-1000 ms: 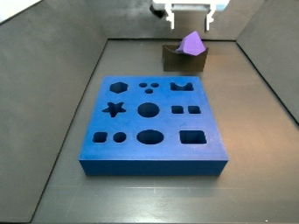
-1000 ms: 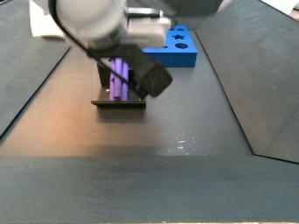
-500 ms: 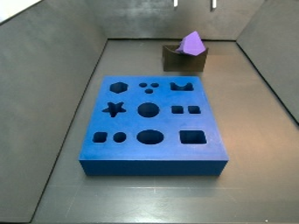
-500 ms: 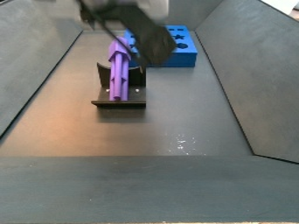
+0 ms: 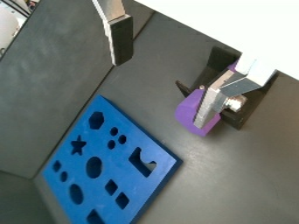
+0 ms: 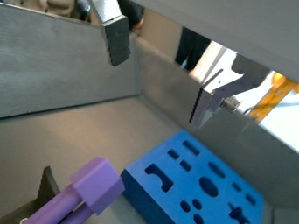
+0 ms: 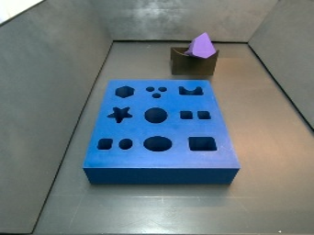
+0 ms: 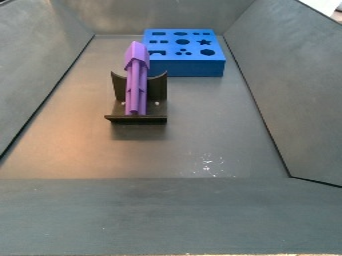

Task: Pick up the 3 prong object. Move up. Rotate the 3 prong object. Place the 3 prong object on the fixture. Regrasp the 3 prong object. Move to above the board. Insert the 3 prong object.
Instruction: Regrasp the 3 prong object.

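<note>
Only wrist views show the gripper (image 5: 163,66), parted, above the fixture (image 5: 222,70).

Dark grey floor (image 7: 263,174), grey walls (image 7: 147,18).

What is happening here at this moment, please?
Nothing is held. The 3 prong object leans in the fixture, apart from the board. The gripper is open and empty, high above the floor, seen only in the wrist views; both side views show no arm. The regrasp is not yet done.
</note>
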